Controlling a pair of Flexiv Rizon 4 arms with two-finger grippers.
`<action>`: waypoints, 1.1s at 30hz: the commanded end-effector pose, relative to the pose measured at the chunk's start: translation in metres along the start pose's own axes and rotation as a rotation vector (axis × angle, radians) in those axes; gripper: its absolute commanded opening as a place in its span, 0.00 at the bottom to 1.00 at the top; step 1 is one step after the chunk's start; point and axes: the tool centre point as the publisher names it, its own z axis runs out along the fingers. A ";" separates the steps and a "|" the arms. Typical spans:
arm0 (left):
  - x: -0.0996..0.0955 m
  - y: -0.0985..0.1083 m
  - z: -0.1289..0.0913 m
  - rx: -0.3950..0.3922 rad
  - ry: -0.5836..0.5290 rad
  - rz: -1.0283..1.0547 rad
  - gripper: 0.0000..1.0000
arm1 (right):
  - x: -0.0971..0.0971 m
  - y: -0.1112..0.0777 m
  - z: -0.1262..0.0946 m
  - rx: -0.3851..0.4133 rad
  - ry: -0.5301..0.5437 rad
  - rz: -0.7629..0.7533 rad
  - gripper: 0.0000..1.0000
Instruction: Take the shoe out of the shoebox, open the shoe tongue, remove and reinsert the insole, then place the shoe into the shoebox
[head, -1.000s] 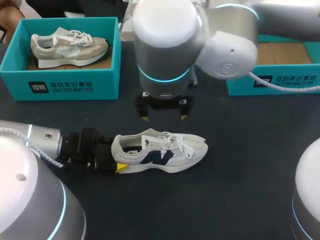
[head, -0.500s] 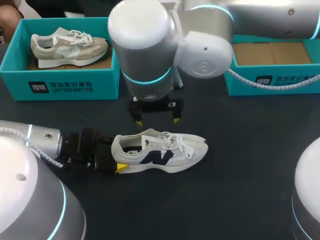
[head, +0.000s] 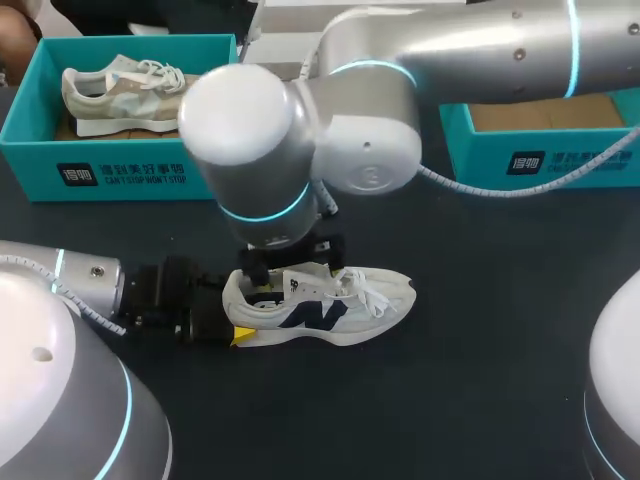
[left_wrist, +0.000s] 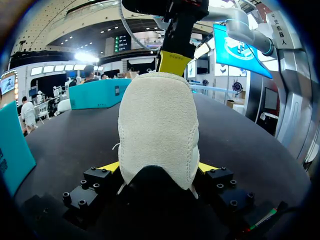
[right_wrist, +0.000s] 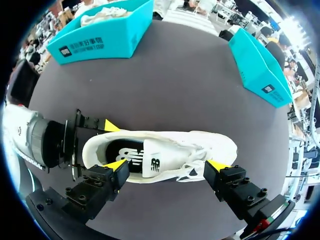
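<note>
A white shoe (head: 330, 305) with a dark side logo lies on its sole on the black table (head: 480, 330), toe to the right. My left gripper (head: 232, 312) is shut on its heel, a yellow fingertip pressed to each side in the left wrist view (left_wrist: 157, 167). My right arm reaches across from the right, and its gripper (head: 292, 268) hangs open just above the shoe's collar. In the right wrist view its fingers (right_wrist: 167, 167) straddle the near side of the shoe (right_wrist: 165, 150), whose dark insole (right_wrist: 120, 150) and raised tongue (right_wrist: 152, 160) show from above.
A teal shoebox (head: 120, 165) holding a beige shoe (head: 140, 90) stands at the back left. A second teal box (head: 545, 160) with a bare cardboard floor stands at the back right, partly behind my right arm.
My right arm has swung left and come down, bringing its open gripper from behind the shoe to just over its collar. The left gripper and the shoe have stayed put.
</note>
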 end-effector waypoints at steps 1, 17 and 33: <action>0.000 0.003 0.000 -0.005 0.001 -0.002 0.00 | 0.025 -0.007 0.013 -0.006 -0.328 0.226 1.00; 0.000 0.003 0.000 -0.005 0.001 -0.002 0.00 | 0.005 -0.004 0.031 0.004 -0.484 0.294 1.00; 0.000 0.003 0.000 -0.005 0.001 -0.002 0.00 | -0.036 -0.007 0.006 0.011 -0.568 0.342 0.14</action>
